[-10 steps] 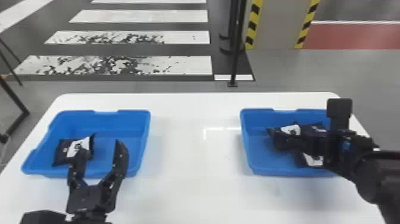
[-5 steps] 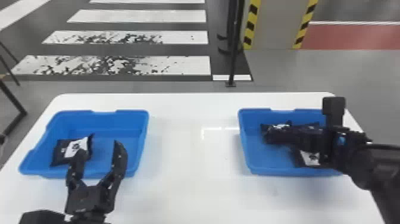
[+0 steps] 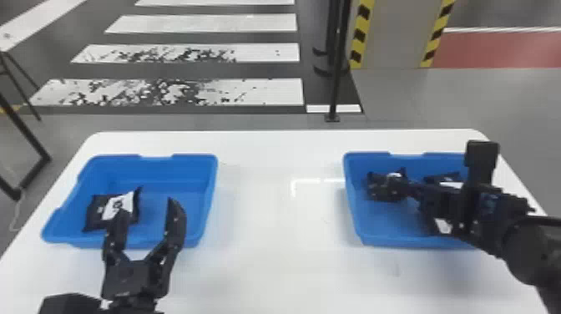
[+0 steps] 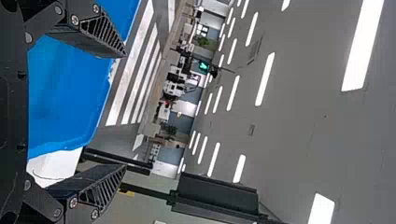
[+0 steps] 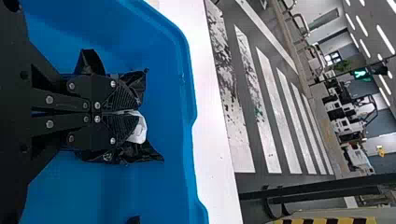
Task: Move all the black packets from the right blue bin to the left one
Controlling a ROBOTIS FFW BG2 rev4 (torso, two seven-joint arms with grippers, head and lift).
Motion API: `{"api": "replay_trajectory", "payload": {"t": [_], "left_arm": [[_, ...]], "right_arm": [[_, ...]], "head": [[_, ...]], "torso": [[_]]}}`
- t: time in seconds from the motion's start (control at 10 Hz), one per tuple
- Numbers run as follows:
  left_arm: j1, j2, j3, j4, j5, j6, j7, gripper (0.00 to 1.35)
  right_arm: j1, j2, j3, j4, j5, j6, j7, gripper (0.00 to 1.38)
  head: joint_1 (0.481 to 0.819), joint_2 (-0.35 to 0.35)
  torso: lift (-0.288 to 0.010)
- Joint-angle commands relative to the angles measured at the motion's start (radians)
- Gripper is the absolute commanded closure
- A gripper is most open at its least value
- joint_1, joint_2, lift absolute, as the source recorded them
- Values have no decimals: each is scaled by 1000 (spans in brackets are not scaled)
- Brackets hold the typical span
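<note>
In the head view my right gripper (image 3: 390, 190) is inside the right blue bin (image 3: 352, 208), at its left side, shut on a black packet (image 3: 375, 194). The right wrist view shows the right gripper (image 5: 136, 113) with its fingers together and the packet (image 5: 138, 133) bunched around them. Two more packets, one farther back (image 3: 442, 178) and one nearer (image 3: 442, 225), lie partly hidden by the right arm. One black-and-white packet (image 3: 98, 208) rests in the left blue bin (image 3: 167, 188). My left gripper (image 3: 147, 211) stands open over that bin's near edge; the left wrist view shows the left gripper (image 4: 125, 111) empty.
A white table (image 3: 275, 188) carries both bins, with a wide stretch of tabletop between them. Behind it, a black post (image 3: 337, 75) stands on the floor. The right arm crosses the right bin's right side and near rim.
The packet at my right gripper lay flatter with more white showing; it is now bunched up in the shut fingers. My left gripper has stayed in place.
</note>
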Motion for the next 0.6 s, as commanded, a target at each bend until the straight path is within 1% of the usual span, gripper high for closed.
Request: {"api": "replay_trajectory", "payload": {"t": [0.0, 0.1, 0.2, 0.4, 0.5], "left_arm": [[0, -2, 0, 0, 0, -30, 0, 220], [-3, -2, -6, 0, 4, -71, 0, 220], [-8, -2, -10, 0, 8, -79, 2, 220], [-5, 0, -24, 0, 28, -103, 2, 220], [-13, 9, -55, -2, 48, -130, 5, 216]], "right_arm": [[22, 1, -6, -40, -36, -38, 2, 1265], [42, 1, -12, -62, -70, -53, 2, 1265], [47, 1, -24, -60, -72, -70, 2, 1265], [84, 2, -30, -116, -136, -83, 5, 1265], [96, 2, -30, -138, -195, -83, 31, 1265]], "head": [[695, 42], [695, 48], [695, 52], [695, 53], [695, 58]], "torso": [[-168], [-168], [-168], [-168], [-168]]}}
